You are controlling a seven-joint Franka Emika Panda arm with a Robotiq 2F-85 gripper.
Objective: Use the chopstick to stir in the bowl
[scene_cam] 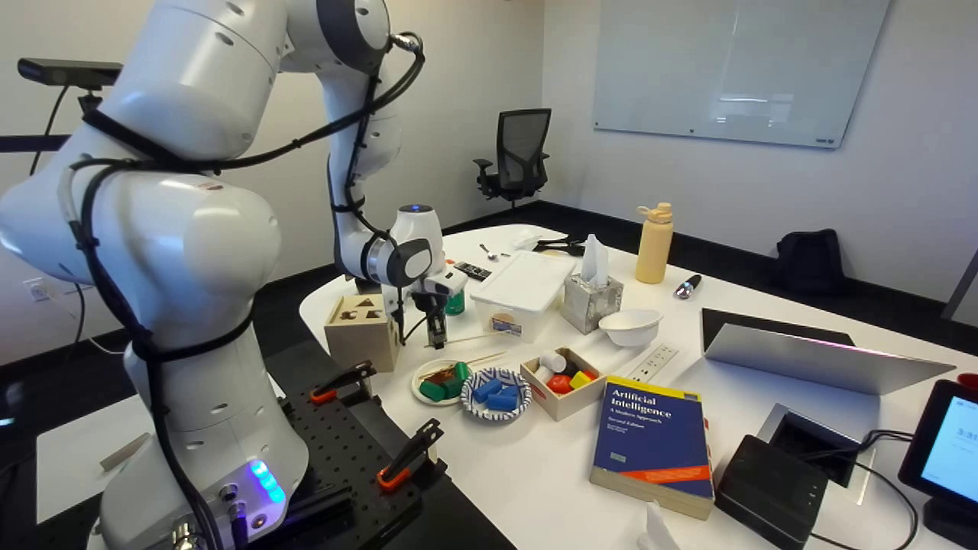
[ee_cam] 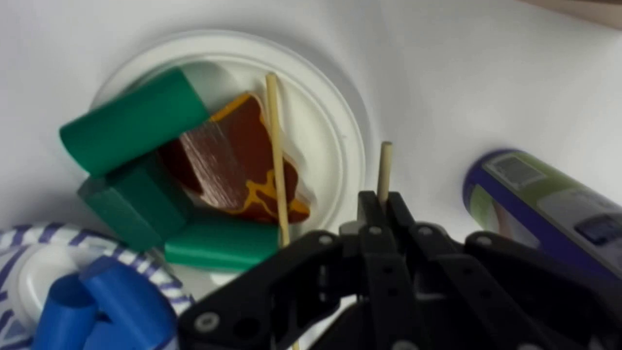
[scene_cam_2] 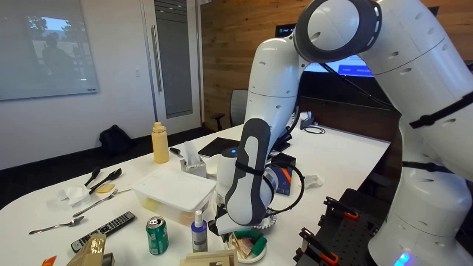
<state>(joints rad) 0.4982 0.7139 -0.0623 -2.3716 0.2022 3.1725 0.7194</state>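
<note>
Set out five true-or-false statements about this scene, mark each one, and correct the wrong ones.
1. The gripper is closed on a chopstick. True.
2. The green can stands on the lidded plastic box. False: the can stands on the table.
3. In the wrist view, a second stick crosses a reddish-brown piece. True.
4. The yellow bottle lies on its side. False: the bottle stands upright.
5. The Artificial Intelligence book lies cover up. True.

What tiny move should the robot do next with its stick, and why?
I'd shift the gripper a little sideways, so the chopstick it holds comes nearer the patterned bowl with the blue blocks, probably the one to stir in. In the wrist view, the chopstick's tip shows away from the bowl, not over it.
</note>
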